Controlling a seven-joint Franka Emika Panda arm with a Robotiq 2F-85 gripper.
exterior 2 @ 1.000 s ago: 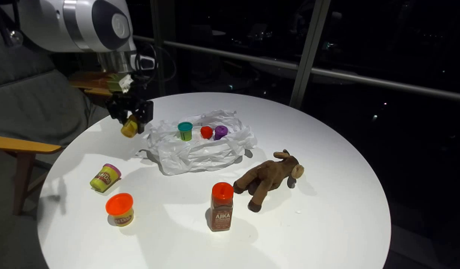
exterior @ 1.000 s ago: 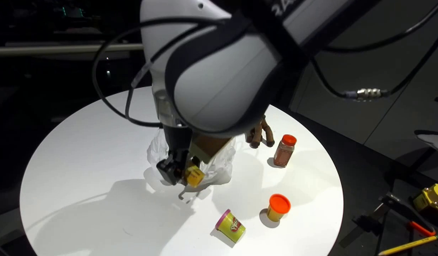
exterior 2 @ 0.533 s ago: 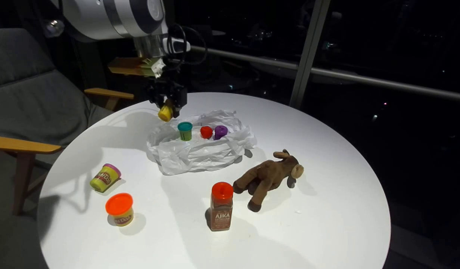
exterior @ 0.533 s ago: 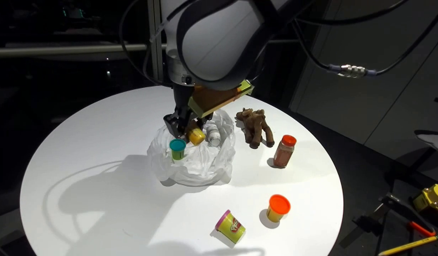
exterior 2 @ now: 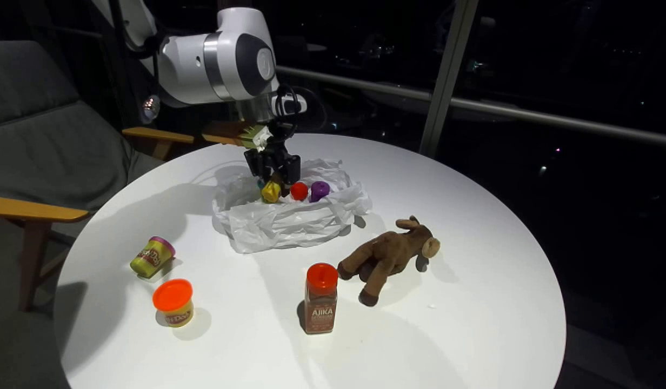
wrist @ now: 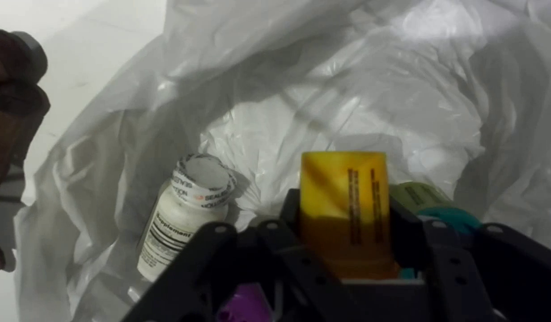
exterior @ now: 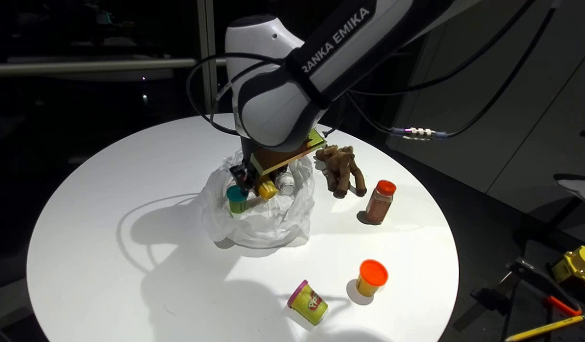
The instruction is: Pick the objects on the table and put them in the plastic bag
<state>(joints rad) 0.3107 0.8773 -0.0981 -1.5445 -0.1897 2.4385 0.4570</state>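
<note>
Gripper [wrist: 346, 208] clasps a yellow tub [wrist: 340, 185] over the plastic bag [wrist: 347, 112]

The gripper has the yellow tub pinched between its fingers [wrist: 291, 212], one on each side of it, and the tub is tilted. Both are over the mouth of the wrinkled plastic bag; whether the tub touches the bag I cannot tell.

Inside the bag, just beside the gripper, is a tub with a teal lid [exterior: 236, 202]; in the wrist view one side of the gripper partly hides it. On the opposite side of the gripper a white bottle [wrist: 181, 228] rests in the bag, its printed label showing in the wrist view. In an exterior view a red toy [exterior 2: 299, 191] and a purple toy [exterior 2: 320, 190] are in the bag near the gripper, the red one showing between the gripper and the purple one.

Outside the bag, on the white table [exterior 2: 446, 335], a brown plush animal [exterior 2: 392, 254] lies on the white bottle's side of the gripper, beyond the bag's edge. A jar with a red lid [exterior 2: 320, 302] stands upright near the animal's feet, farther from the gripper. A tub with an orange lid [exterior 2: 174, 302], upright, and a tub with a pink lid [exterior 2: 152, 257], lying on its side, are near each other and well apart from the gripper in both exterior views. A grey chair [exterior 2: 35, 119] stands beside the table, well apart from the gripper, in an exterior view.
</note>
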